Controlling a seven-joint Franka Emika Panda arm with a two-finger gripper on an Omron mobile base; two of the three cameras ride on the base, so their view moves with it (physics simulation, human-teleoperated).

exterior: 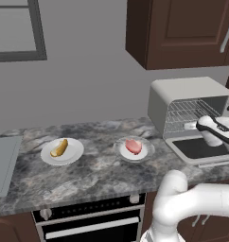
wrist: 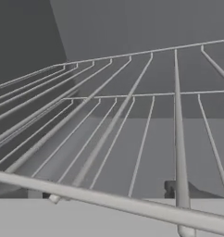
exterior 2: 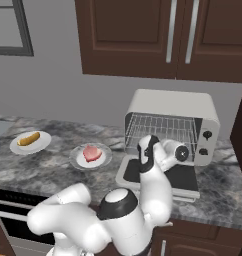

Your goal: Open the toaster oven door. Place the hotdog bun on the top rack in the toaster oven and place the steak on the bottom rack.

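The pincer (exterior: 194,125) stands wide and holds nothing; it sits at the mouth of the toaster oven (exterior 2: 171,126), just above the open door (exterior 2: 183,178), which lies flat toward the room.

Far to the left of the pincer, the hotdog bun (exterior: 59,148) lies on a white plate (exterior: 74,153) on the tabletop (exterior: 92,177). Its long axis runs slanted, one end toward the wall and to the right, the other toward the front edge and to the left. Nearer, but also to the left of the pincer, the steak (exterior: 133,146) rests flat in a shallow dish (exterior: 145,153); I cannot give it a clear long axis.

In the hand view the wires of a rack (wrist: 132,134) are very close in front of the tips. I think the first danger is here: when the arm leaves, a tip may hook a wire and pull the rack. The second danger is the low door; a swing to the left that is too low could strike it. Later, the bun is slanted, so a pincer not turned across it may push it off the plate. The racks are close together, so the food may land on the wrong one.
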